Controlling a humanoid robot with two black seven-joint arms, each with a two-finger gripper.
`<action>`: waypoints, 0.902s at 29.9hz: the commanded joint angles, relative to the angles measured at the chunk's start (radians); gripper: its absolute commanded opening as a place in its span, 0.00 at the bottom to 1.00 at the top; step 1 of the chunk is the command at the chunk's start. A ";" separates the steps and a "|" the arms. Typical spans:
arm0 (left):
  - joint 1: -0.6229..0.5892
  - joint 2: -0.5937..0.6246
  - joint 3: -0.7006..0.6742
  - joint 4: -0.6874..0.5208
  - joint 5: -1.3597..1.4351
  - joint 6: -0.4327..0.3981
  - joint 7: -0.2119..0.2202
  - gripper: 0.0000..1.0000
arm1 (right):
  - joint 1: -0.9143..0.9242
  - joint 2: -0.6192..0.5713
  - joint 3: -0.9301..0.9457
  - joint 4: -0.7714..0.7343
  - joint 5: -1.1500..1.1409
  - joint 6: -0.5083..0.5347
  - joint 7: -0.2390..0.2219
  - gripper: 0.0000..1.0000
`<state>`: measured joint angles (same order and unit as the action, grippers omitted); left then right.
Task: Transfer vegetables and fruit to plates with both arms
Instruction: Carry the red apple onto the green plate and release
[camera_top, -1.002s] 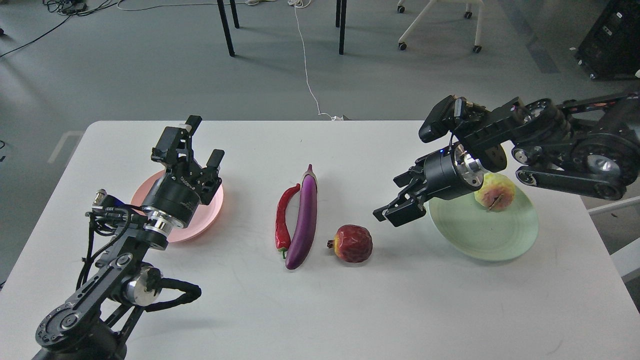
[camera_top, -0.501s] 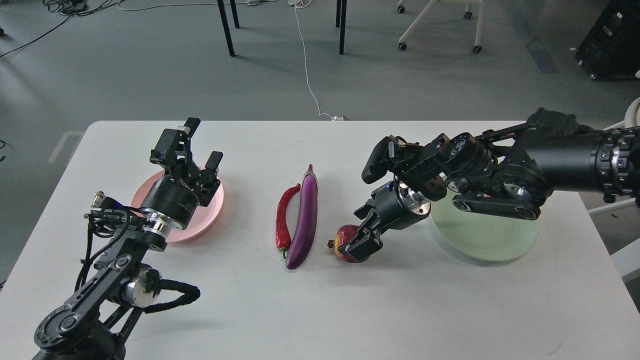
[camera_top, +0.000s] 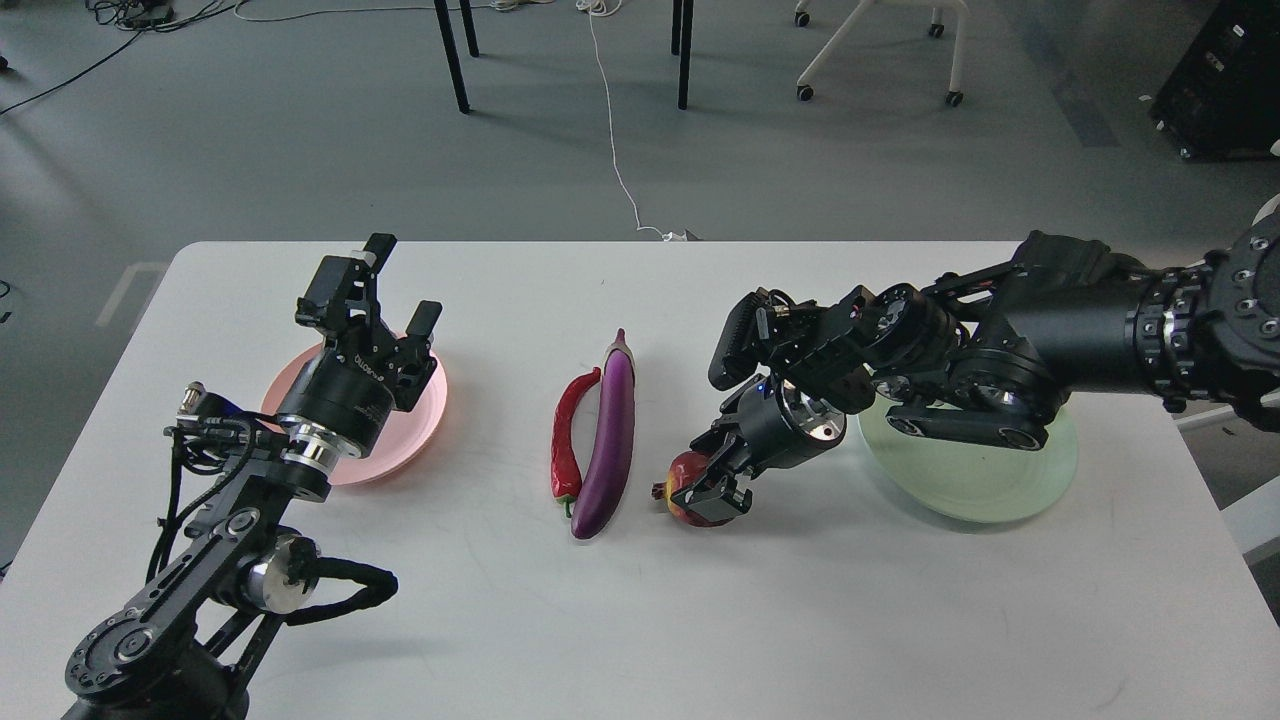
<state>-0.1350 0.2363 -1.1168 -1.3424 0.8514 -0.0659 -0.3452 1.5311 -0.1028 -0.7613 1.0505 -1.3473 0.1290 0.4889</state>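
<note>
While a grey floor fills the upper part of the frame, crossed by a white cable (camera_top: 612, 130) and dotted with dark table legs (camera_top: 452, 55) and the castered base of a chair (camera_top: 880, 40), the lower part is taken by a white table (camera_top: 700, 620) with rounded corners. On it I count two plates, two vegetables and one fruit in sight. The pink plate (camera_top: 425, 420) lies at centre left, largely covered by the left arm; the pale green plate (camera_top: 980, 480) lies at centre right, its far part hidden under the right arm, so whether anything rests there cannot be told. Between them, near the middle of the frame, the purple eggplant (camera_top: 612, 440) lies lengthwise with its stem cap pointing away, and the red chili pepper (camera_top: 565, 440) lies just beside it on the left, touching it near the lower end. Right of the eggplant sits the dark red fruit (camera_top: 685, 482), apart from both vegetables. Two arms are in view. The left gripper (camera_top: 385, 290) stands above the pink plate with its fingers spread and nothing between them. The right gripper (camera_top: 715, 480) is down on the dark red fruit, fingers on either side of it; they seem to press against it, though the view is too dark to be sure.
</note>
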 joint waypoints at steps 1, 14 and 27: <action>0.000 0.003 -0.001 0.000 0.000 0.000 0.000 0.98 | 0.052 -0.021 0.005 0.003 0.000 -0.002 0.000 0.38; 0.000 0.001 0.003 0.000 0.000 0.000 0.000 0.98 | 0.192 -0.380 -0.082 0.052 -0.181 0.003 0.000 0.40; 0.000 0.000 0.008 -0.004 0.000 0.000 0.000 0.98 | 0.061 -0.541 -0.108 0.089 -0.187 0.001 0.000 0.63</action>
<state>-0.1350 0.2366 -1.1097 -1.3424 0.8513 -0.0660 -0.3449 1.6102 -0.6289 -0.8733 1.1395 -1.5352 0.1321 0.4888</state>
